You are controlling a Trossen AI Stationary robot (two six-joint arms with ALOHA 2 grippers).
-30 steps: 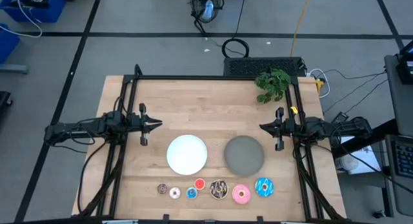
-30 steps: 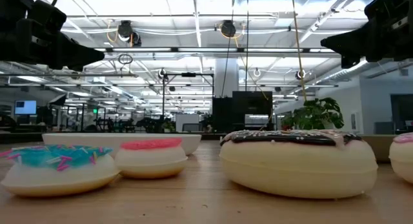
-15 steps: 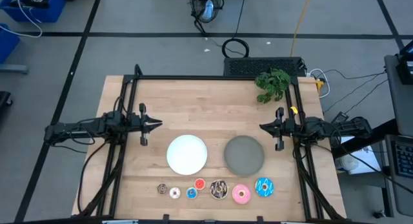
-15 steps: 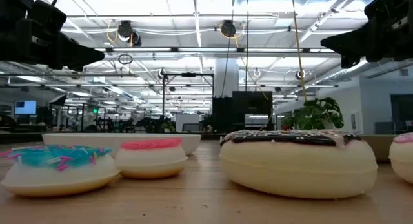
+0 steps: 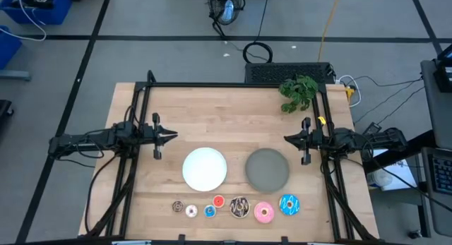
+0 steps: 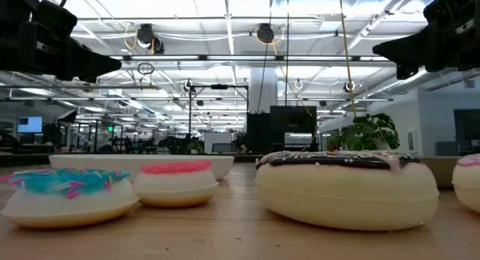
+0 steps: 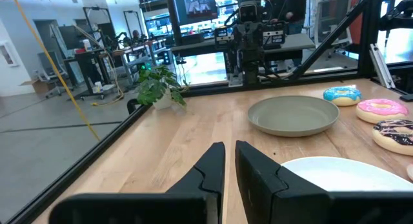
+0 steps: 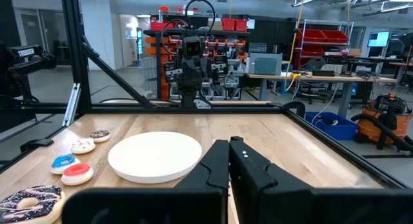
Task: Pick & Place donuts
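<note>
Seven sprinkled ring donuts in a row, three larger

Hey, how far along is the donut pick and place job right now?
Nothing looks done: the white plate and grey plate hold nothing. Nothing is in hand; the left gripper and right gripper hover empty at the table's sides. All seven donuts remain in a row along the front edge.
</note>
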